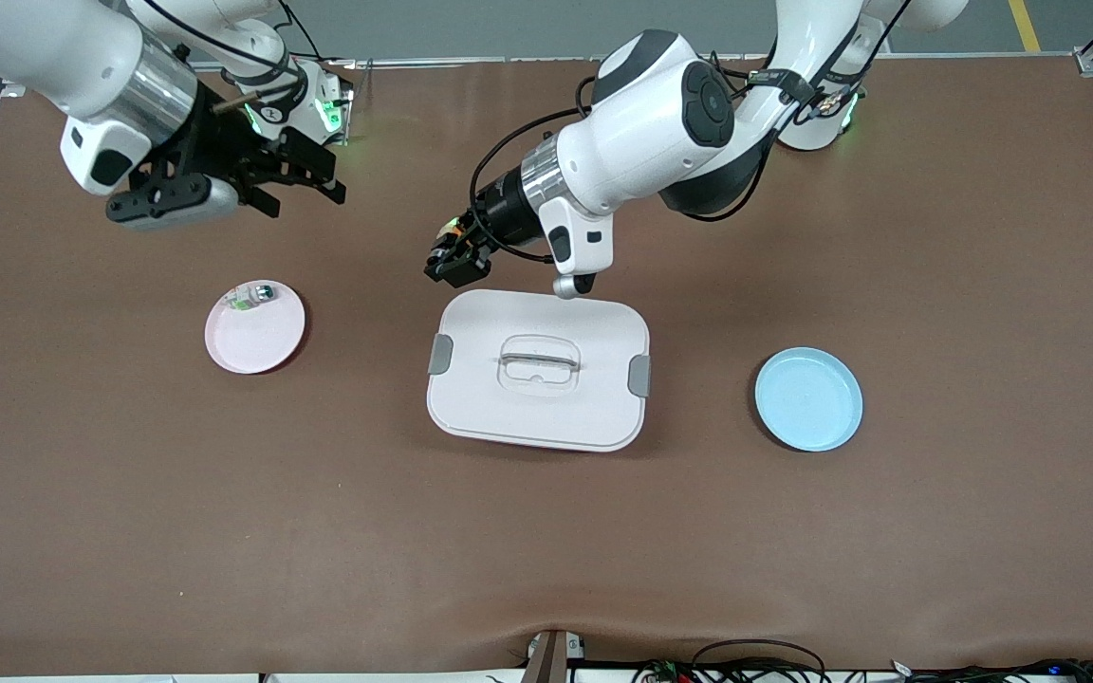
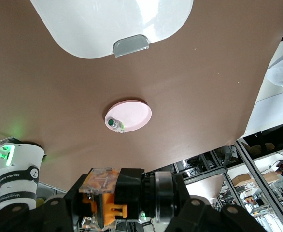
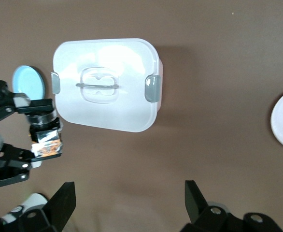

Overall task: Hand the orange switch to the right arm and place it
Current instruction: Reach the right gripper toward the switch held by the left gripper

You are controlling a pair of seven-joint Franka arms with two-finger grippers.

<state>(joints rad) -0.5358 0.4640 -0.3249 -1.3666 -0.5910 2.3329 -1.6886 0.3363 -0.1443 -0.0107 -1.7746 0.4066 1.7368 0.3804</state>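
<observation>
We see the switch (image 2: 113, 198) pinched in our left gripper (image 1: 452, 258), which hangs above the tabletop (image 1: 935, 237) just off the white box's (image 1: 539, 370) edge. Our right gripper (image 1: 305, 185) hovers apart, fingers spread, over bare tabletop near the pink plate (image 1: 257, 332).

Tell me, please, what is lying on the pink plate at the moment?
On the pink plate lies one small clear-silver-green part, near its rim toward the robots. Nothing else shows there; what is under the plate is hidden.
</observation>
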